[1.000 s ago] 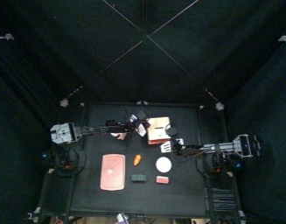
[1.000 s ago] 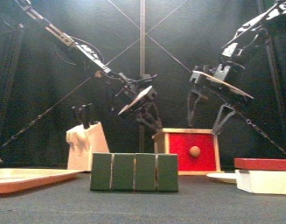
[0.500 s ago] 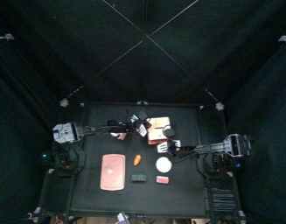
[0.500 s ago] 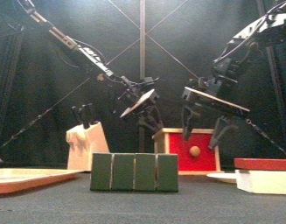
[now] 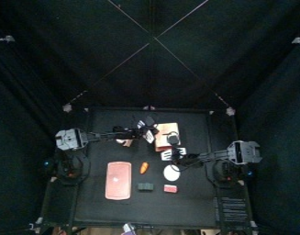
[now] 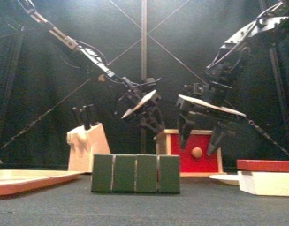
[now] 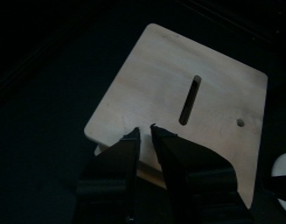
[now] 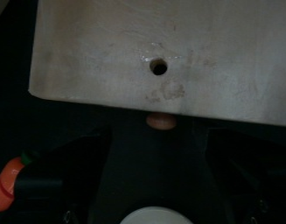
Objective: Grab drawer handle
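Drawer point(image 8: 145, 52): pale wood top, matt, faintly grained and scuffed; front panel point(image 6: 196, 146) painted red, satin, with smooth round knob point(image 6: 196, 152). Green block point(image 6: 136, 173): matt, ribbed. Surface point(image 6: 171, 207): black, matt. Curtains point(image 5: 66, 55): black cloth.

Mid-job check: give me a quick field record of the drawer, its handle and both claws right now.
drawer: cream-white box, red front facing the front camera, mid-table
handle: round tan knob on that front, not gripped
right claw: open wide, hanging just in front of the drawer, knob ahead of it in its wrist view
left claw: at the edge of the drawer's pale top panel; grip unclear
task state: handle not yet grabbed
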